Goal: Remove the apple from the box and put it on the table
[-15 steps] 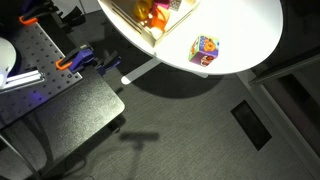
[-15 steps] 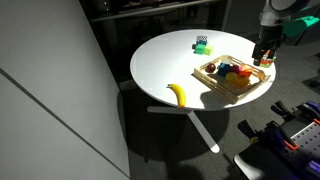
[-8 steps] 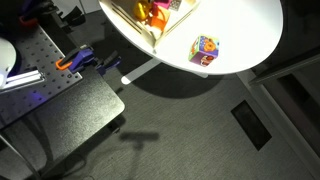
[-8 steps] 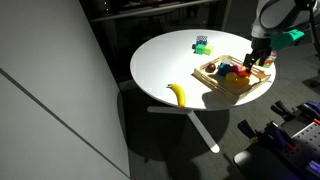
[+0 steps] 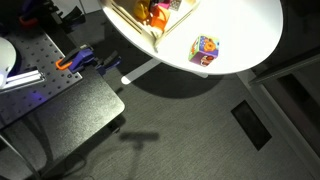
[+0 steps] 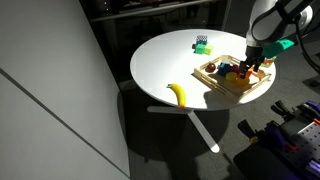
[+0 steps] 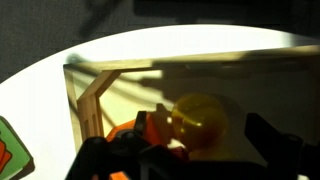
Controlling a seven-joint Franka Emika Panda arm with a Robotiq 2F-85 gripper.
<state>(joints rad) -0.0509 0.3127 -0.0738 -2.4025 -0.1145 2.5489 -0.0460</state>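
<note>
— In an exterior view, what's there?
— The box (image 5: 135, 25) toward eleven o'clock on the counter (image 5: 245, 25), a multicoloured cube (image 5: 205, 50) at its four o'clock.
— In an exterior view again?
— The arm (image 6: 262, 25) hangs over the box, a banana (image 6: 178, 95) at eight o'clock.
— The wrist view?
— Jaws released, spread wide. The apple (image 7: 200, 118) lies in the box between them.
</note>
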